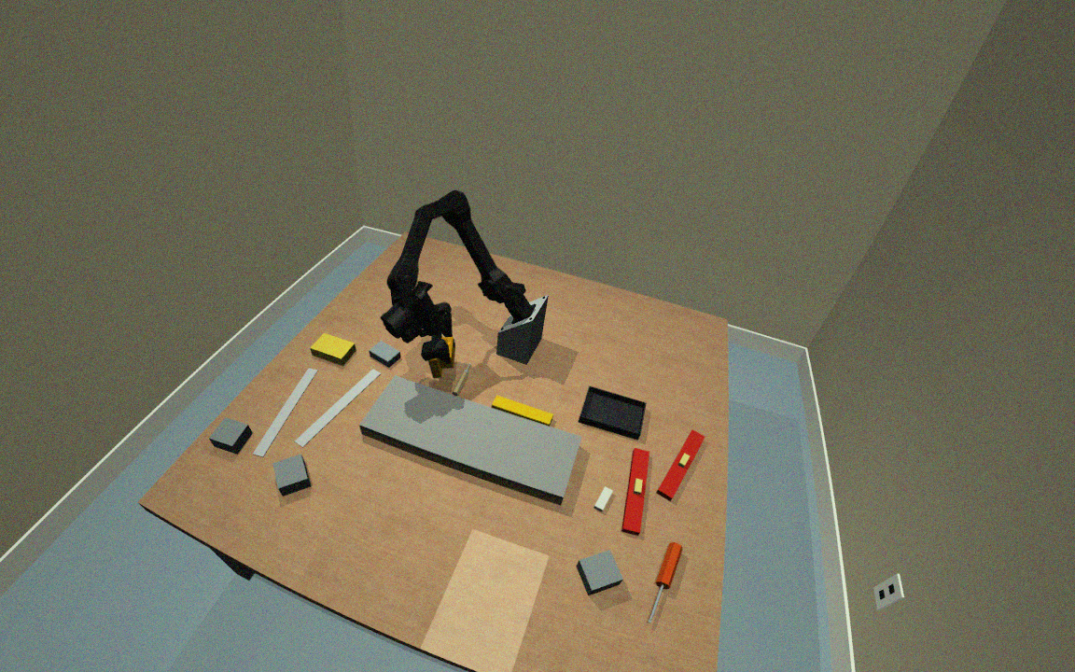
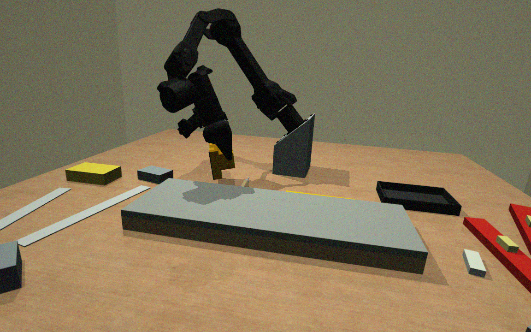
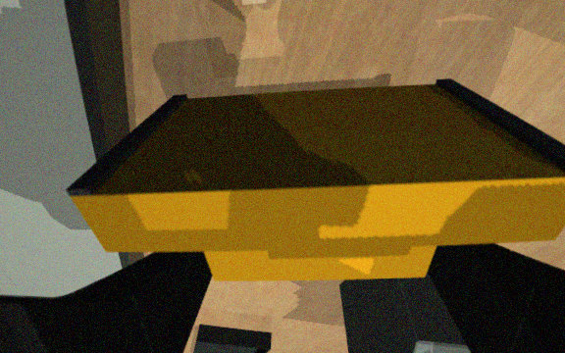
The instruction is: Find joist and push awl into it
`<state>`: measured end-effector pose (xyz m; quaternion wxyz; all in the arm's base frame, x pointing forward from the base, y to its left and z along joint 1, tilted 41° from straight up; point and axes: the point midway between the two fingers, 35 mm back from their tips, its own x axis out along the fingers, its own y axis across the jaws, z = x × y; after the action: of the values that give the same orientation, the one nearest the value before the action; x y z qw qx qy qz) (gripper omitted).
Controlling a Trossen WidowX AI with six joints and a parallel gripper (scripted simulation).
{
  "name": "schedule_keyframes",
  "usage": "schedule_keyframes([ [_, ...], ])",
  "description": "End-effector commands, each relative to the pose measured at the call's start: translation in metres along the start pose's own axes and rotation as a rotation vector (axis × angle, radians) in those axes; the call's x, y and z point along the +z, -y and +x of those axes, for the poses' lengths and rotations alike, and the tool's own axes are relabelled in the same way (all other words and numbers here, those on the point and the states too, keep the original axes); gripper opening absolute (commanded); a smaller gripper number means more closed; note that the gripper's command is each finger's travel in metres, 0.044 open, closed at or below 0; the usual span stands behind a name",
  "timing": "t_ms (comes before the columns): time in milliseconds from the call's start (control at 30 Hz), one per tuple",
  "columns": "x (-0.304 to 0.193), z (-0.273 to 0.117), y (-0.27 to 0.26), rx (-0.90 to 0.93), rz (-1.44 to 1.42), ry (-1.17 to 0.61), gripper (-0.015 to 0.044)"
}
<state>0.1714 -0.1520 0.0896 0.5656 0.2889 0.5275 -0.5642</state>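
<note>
My gripper [image 1: 441, 351] [image 2: 225, 155] [image 3: 315, 230] is shut on the orange-yellow stud finder [image 1: 435, 368] [image 2: 215, 166] [image 3: 312, 211], gripping its narrower part. It hangs above the table behind the left part of the grey floor panel [image 1: 474, 441] [image 2: 300, 216] [image 3: 27, 250]. The stud finder is off the panel, in the air. A small pale wooden-looking awl [image 1: 461, 380] [image 2: 245, 181] lies behind the panel's back edge, near my gripper; the panel partly hides it in the exterior view. The black tray [image 1: 608, 429] [image 2: 432, 207] stands to the right behind the panel, empty. The joist is hidden.
A yellow bar [image 1: 521, 409] lies behind the panel. Two red bars [image 1: 635, 510] [image 1: 669, 480], a white block [image 1: 603, 499] and an orange screwdriver [image 1: 669, 564] lie right. A yellow block [image 1: 332, 346], a small grey block [image 1: 384, 353] and two pale strips [image 1: 285, 413] [image 1: 338, 408] lie left.
</note>
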Motion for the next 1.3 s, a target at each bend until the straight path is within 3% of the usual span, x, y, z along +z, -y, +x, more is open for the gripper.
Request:
schedule_keyframes([
  [0, -0.0001, 0.0006, -0.0011, -0.002, -0.008, -0.036, 0.0000],
  [1267, 0.0071, 0.0013, -0.0007, -0.002, -0.008, -0.297, 0.0000],
])
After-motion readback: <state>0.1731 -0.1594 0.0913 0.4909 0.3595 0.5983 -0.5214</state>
